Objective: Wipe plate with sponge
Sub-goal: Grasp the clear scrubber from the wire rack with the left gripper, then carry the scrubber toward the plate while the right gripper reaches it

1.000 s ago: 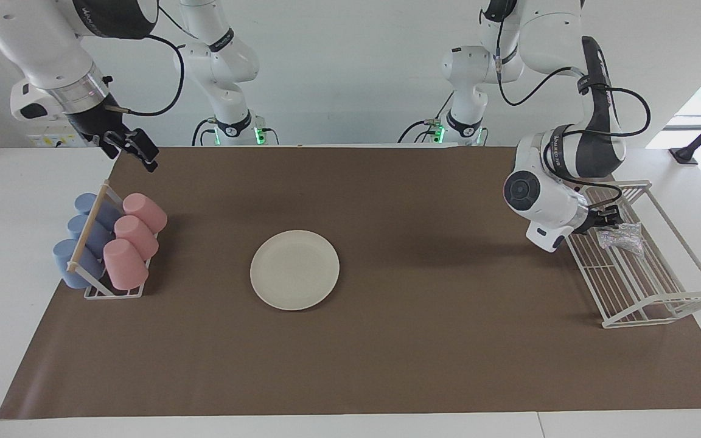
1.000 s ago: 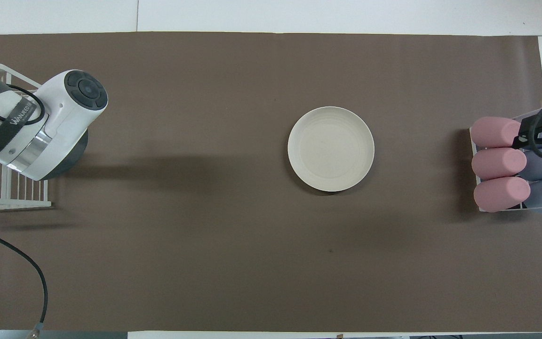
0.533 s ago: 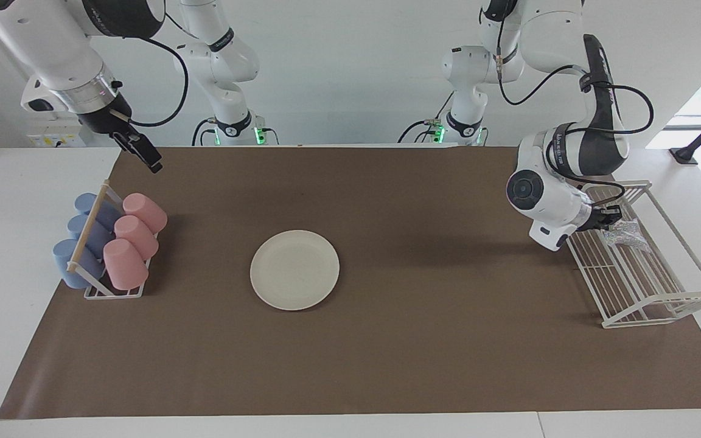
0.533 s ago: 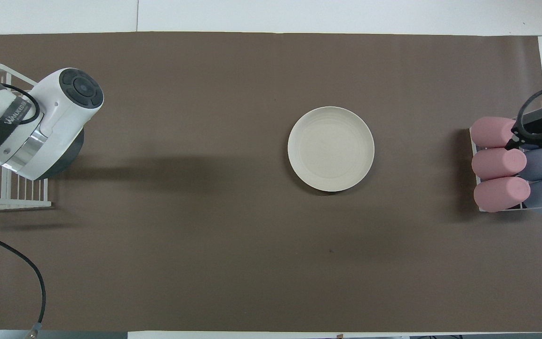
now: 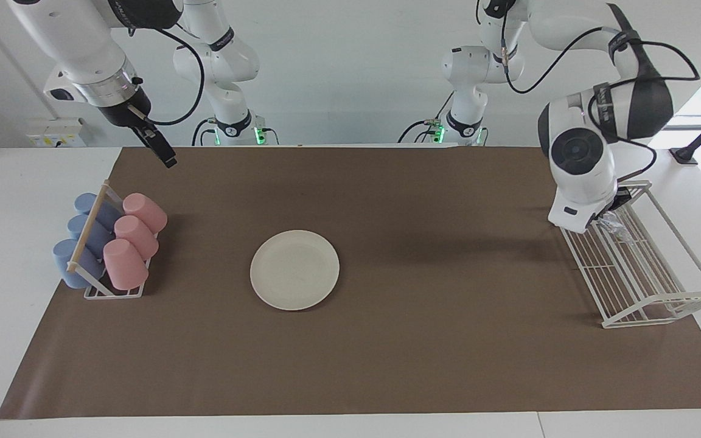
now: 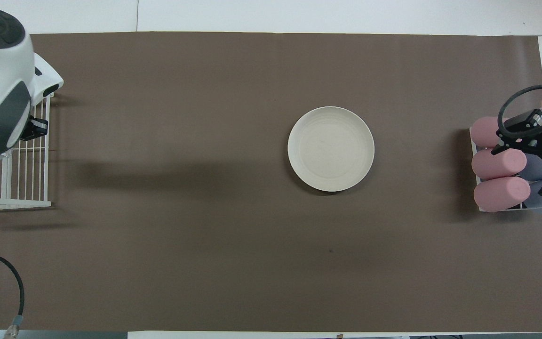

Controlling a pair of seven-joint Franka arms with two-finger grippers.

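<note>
Facing view: we see the left gripper with its jaws together on the silvery-grey speckled scouring sponge, which hangs from them just above the white wire rack at the left arm's end of the tabletop. A second ago the jaws were low in the rack and partly apart around the sponge; now they have clamped and the arm has risen, so the pickup looks done. The round cream-white plate lies on the brown mat, well apart from these jaws, toward the middle of the tabletop, so the carry across is what remains before wiping. The right gripper, jaws apart and empty, has shifted a little sideways and hovers above the pink and blue cups.
</note>
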